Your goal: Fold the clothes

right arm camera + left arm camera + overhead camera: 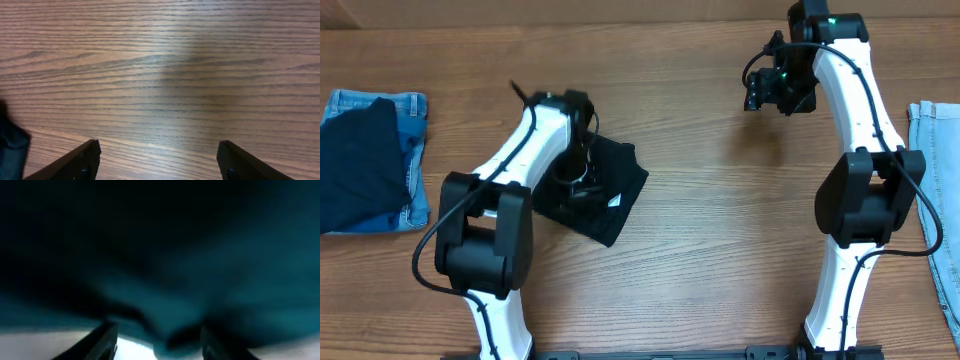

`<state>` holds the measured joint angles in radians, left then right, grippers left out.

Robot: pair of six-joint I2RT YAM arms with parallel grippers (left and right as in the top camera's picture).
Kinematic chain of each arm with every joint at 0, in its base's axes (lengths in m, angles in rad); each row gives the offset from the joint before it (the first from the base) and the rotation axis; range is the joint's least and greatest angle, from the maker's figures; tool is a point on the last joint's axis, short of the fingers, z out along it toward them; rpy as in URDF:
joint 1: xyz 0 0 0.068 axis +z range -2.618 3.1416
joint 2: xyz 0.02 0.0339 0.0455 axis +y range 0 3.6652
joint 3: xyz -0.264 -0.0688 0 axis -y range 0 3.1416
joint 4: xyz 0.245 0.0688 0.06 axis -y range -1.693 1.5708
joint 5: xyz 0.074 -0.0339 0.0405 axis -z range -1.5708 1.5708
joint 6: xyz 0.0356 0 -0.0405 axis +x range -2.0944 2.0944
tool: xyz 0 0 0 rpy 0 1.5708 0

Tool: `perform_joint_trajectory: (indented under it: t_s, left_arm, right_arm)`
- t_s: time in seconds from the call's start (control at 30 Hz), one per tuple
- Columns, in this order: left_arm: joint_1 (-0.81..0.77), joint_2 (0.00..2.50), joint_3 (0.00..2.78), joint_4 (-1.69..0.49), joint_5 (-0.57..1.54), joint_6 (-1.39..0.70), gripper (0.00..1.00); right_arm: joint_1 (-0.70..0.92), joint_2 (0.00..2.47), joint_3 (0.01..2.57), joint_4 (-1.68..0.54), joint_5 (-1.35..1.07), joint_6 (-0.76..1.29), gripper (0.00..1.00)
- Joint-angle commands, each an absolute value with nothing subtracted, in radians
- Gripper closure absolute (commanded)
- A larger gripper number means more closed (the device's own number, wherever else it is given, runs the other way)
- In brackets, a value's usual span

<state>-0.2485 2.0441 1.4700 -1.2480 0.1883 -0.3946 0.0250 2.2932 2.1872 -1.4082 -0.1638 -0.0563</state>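
Dark garment (160, 255) cloth presses so close to the left wrist camera that it fills nearly the whole frame, blurred and teal-black. At the bottom, the two fingers of the left hand (157, 340) stand somewhat apart with a bulge of the fabric between them. It cannot be told from this whether they clamp it or only straddle it.

From the right wrist, the right hand (157, 160) is open, its fingers spread wide above bare worktop (165, 75), holding nothing. A dark sliver at the lower left edge is probably part of the same garment.

Overhead, the garment lies folded left of centre, with the left hand moving just above it. The right hand hovers well apart, toward the far right. A pile of folded clothes (370, 160) sits at the left edge and a denim piece (935, 200) at the right edge.

The step in hand looks like letting go of the folded garment and moving the left hand away. To do it well, the left hand should open fully and draw clear without dragging the cloth.
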Motion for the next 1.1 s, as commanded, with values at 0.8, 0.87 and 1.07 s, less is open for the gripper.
perform_joint_trajectory:
  t_s: [0.8,0.87,1.07]
  left_arm:
    - [0.062,1.823,1.703,-1.134,0.105,-0.385,0.33]
    - [0.108,1.800,1.703,-1.171,0.105,-0.409,0.29]
    - [0.163,1.803,1.703,-1.200,0.176,-0.405,0.29]
  right_arm:
    - [0.332,2.304,2.198,-1.061,-0.362,-0.165,0.96]
    - [0.390,2.349,2.198,-1.032,-0.361,-0.166,0.96]
    - [0.493,2.500,2.198,-0.979,-0.361,-0.165,0.90]
